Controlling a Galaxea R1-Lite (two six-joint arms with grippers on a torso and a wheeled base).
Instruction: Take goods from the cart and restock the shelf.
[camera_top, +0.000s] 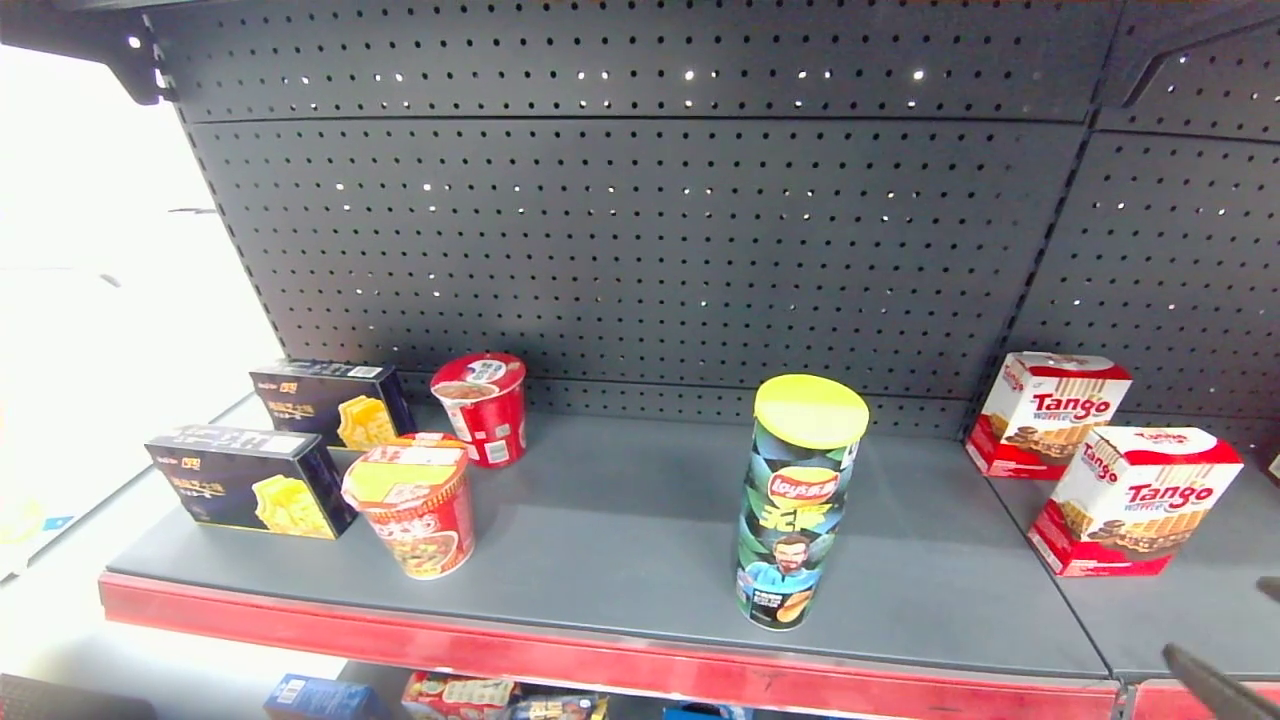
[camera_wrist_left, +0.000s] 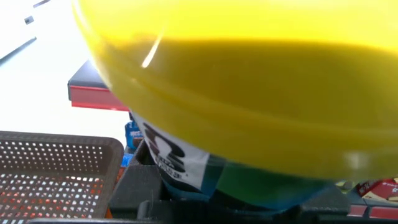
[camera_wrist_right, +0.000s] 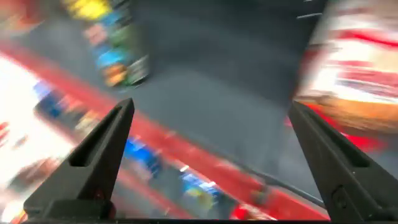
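At the far left of the grey metal shelf with a red front edge (camera_top: 620, 530) lay two dark flat boxes with yellow pictures, one near the front (camera_top: 250, 482) and one behind it against the black perforated back panel (camera_top: 640, 250). Just beside them stood two red paper noodle cups, the front cup (camera_top: 415, 510) near the edge and the rear cup (camera_top: 483, 405) by the panel. Right of the middle, a tall green-and-black chip can with a yellow lid (camera_top: 800, 500) stood upright, well apart from the cups. Farther right, two red-and-white wafer boxes, rear (camera_top: 1045, 412) and front (camera_top: 1140, 500), sat tilted on the neighbouring shelf board.

The left gripper (camera_wrist_left: 205, 208) seemed to be clamped on a second yellow-lidded cylindrical can (camera_wrist_left: 249, 81), whose lid was pressed close to the wrist camera; a brown perforated plastic basket (camera_wrist_left: 56, 174) lay below it.

The right gripper (camera_wrist_right: 211, 106) hung before the shelf's red edge with its black fingers (camera_wrist_right: 99, 155) spread wide and nothing between them, the upright can and a wafer box blurred beyond.
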